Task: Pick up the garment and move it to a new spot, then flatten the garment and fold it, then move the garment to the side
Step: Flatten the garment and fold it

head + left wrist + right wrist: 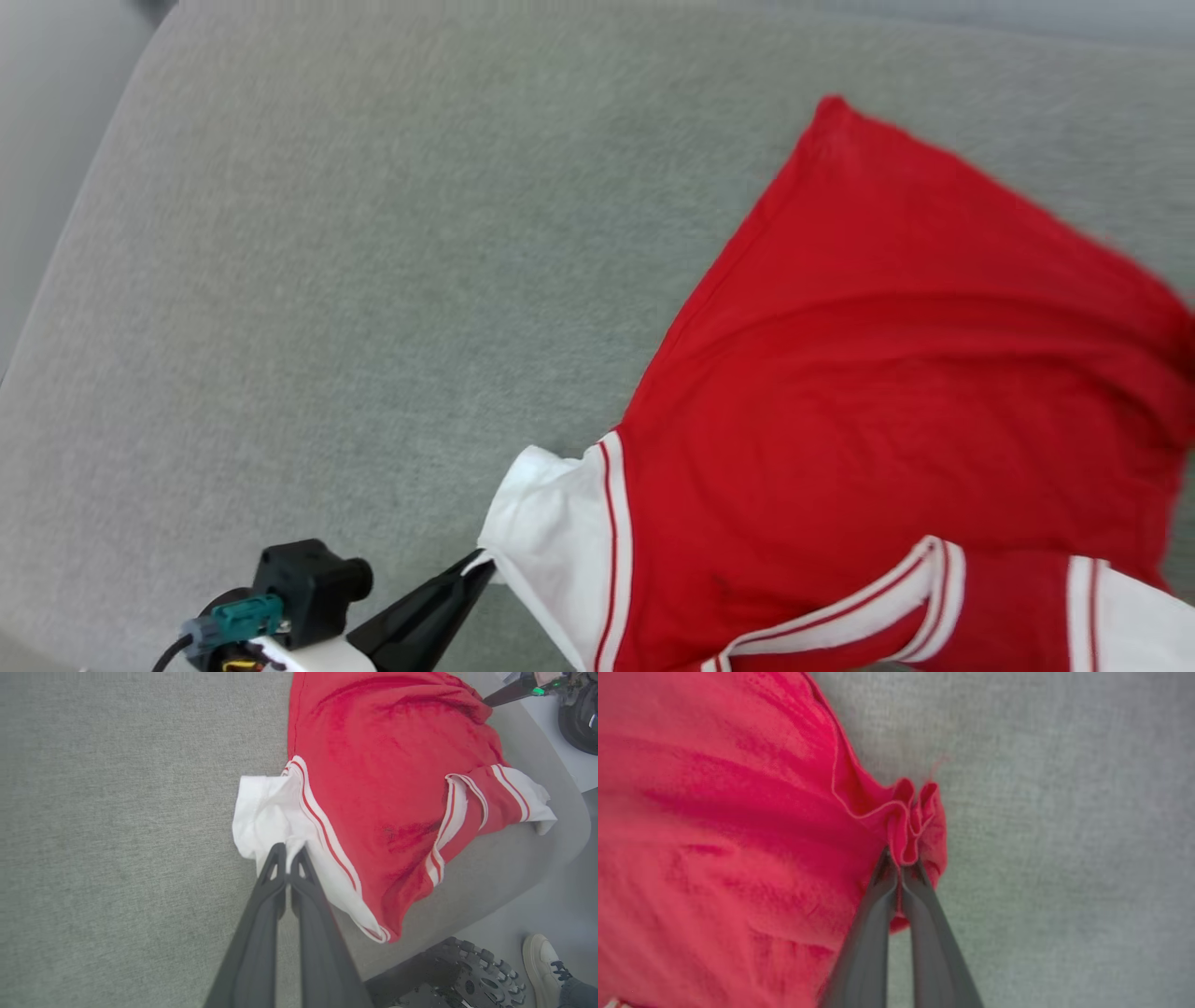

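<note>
Two pinches, you see: on the grey cushion (327, 280) the red jersey (887, 373) sprawls rightward. Left gripper (289, 852) clamps its white sleeve, right gripper (901, 859) nips bunched red hem. Your left wrist view adds a pale shoe (542, 966).

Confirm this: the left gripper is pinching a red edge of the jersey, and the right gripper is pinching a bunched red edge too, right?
Not quite. The left gripper is shut on the white sleeve of the garment, not a red edge, as the left wrist view shows. The right gripper is indeed pinching a bunched red edge.
</note>
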